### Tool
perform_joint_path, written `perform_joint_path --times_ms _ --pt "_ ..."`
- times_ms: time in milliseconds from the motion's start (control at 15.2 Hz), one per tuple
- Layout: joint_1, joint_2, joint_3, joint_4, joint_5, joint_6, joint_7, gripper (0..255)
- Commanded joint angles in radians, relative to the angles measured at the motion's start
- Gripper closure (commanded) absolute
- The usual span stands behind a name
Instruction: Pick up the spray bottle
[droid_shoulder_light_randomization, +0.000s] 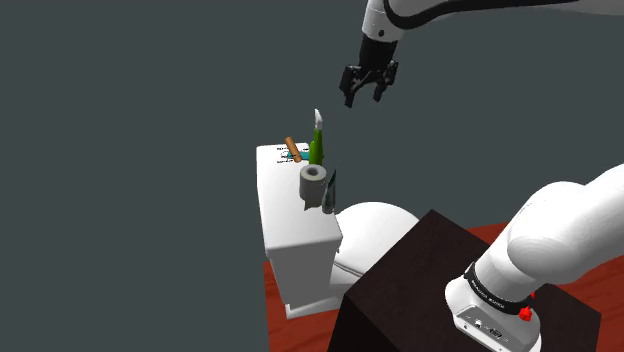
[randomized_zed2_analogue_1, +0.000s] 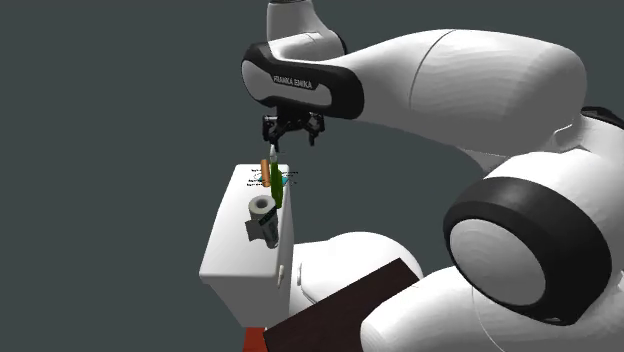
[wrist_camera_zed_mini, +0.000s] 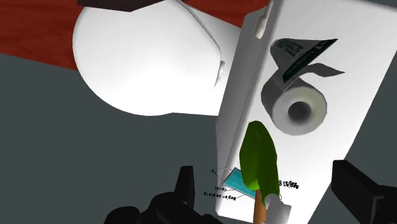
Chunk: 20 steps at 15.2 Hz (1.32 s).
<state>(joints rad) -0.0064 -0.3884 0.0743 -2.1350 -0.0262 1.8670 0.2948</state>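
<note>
Gripper (droid_shoulder_light_randomization: 366, 98) hangs wide open, holding nothing; green spray bottle (droid_shoulder_light_randomization: 316, 148) stands upright well below it, toilet paper roll (droid_shoulder_light_randomization: 313, 181) just beside the bottle on the white tank (droid_shoulder_light_randomization: 287, 212).

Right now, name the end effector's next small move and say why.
Probably move it sideways over the bottle, lowering only a little, fingers apart. The end effector hangs open above and to one side of the green spray bottle, upright on the toilet tank beside a paper roll; the wrist view shows the bottle between the fingers, untouched.

Toilet (droid_shoulder_light_randomization: 290, 218): one
Green bottle (droid_shoulder_light_randomization: 316, 150): one
Paper roll (droid_shoulder_light_randomization: 313, 176): one
Brown stick (droid_shoulder_light_randomization: 293, 151): one
Small blue thing (wrist_camera_zed_mini: 235, 180): one
Things on the toilet: five
Robot arm (droid_shoulder_light_randomization: 560, 230): one
Dark stand (droid_shoulder_light_randomization: 430, 280): one
</note>
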Motion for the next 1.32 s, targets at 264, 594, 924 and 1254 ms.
perform_joint_path --times_ms 264,594,924,1254 --pt "-0.014 0.237 0.007 0.160 0.011 0.055 0.079 0" --pt "-0.019 0.442 0.005 0.336 0.018 0.067 0.139 0" --pt "-0.020 0.531 0.003 0.397 0.022 0.089 0.161 0" --pt "-0.020 0.544 0.002 0.338 0.021 0.161 0.162 0"
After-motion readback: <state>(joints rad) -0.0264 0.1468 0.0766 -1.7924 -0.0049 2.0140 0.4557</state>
